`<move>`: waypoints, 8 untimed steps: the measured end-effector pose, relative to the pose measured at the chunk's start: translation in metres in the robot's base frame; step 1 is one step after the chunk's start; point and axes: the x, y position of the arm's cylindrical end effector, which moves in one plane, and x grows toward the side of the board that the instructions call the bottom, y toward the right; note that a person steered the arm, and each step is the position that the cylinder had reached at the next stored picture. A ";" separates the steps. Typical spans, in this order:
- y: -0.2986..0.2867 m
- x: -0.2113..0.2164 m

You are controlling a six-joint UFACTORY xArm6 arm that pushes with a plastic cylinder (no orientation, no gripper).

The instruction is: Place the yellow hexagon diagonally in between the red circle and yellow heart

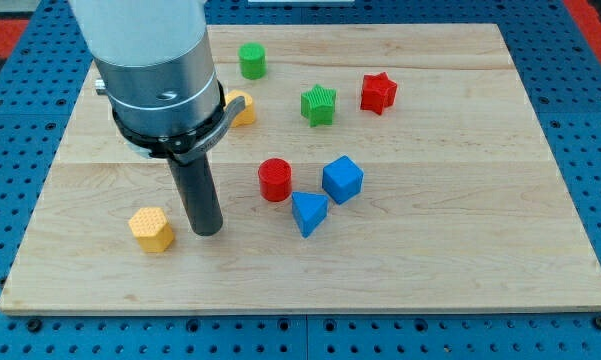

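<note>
The yellow hexagon (152, 229) lies at the lower left of the wooden board (460, 250). My tip (208, 231) rests on the board just to the right of the hexagon, a small gap apart. The red circle (275, 180) stands near the board's middle, to the right of my tip. The yellow heart (243, 107) is at the upper left, partly hidden behind the arm's grey body (160, 70).
A blue triangle (309, 212) and a blue cube (342, 179) sit just right of the red circle. A green cylinder (252, 61), a green star (319, 105) and a red star (378, 93) lie along the board's top part.
</note>
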 end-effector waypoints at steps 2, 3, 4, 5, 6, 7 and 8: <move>-0.026 0.000; -0.041 0.000; -0.053 0.000; -0.064 0.000; -0.071 0.001; -0.079 0.014; -0.079 0.042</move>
